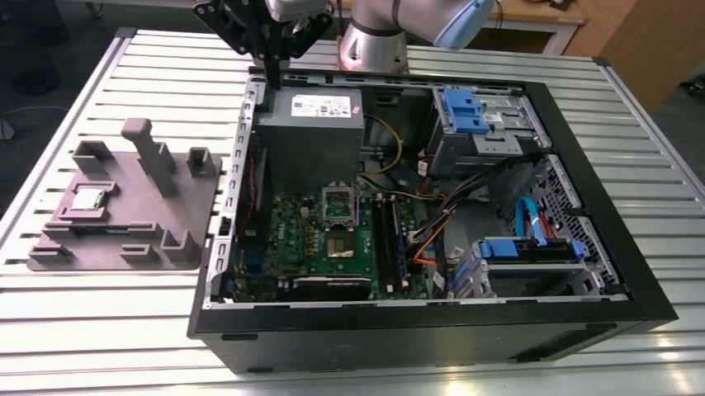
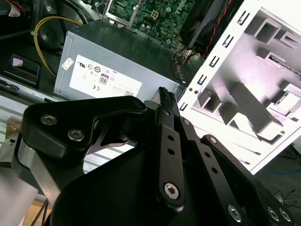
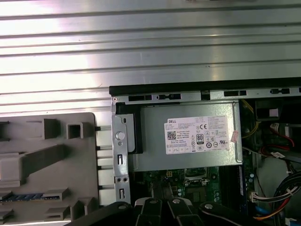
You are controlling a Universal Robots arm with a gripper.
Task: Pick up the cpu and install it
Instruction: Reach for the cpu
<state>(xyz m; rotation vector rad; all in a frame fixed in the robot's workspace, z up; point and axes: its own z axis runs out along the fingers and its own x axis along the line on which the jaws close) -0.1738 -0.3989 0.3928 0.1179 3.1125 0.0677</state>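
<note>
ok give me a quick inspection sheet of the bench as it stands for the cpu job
surface: slatted metal table, bearing a grey fixture plate and an open computer case.
job's things: cpu lies on the plate, apart from the gripper; motherboard socket sits inside the case.
clutter: power supply and blue drive brackets in the case.
grippers: gripper shut, holding nothing, above the case's far wall by the power supply.
cables: yellow cable, blue cable and orange wires, all inside the case.
surroundings: wooden furniture beyond the table.
</note>
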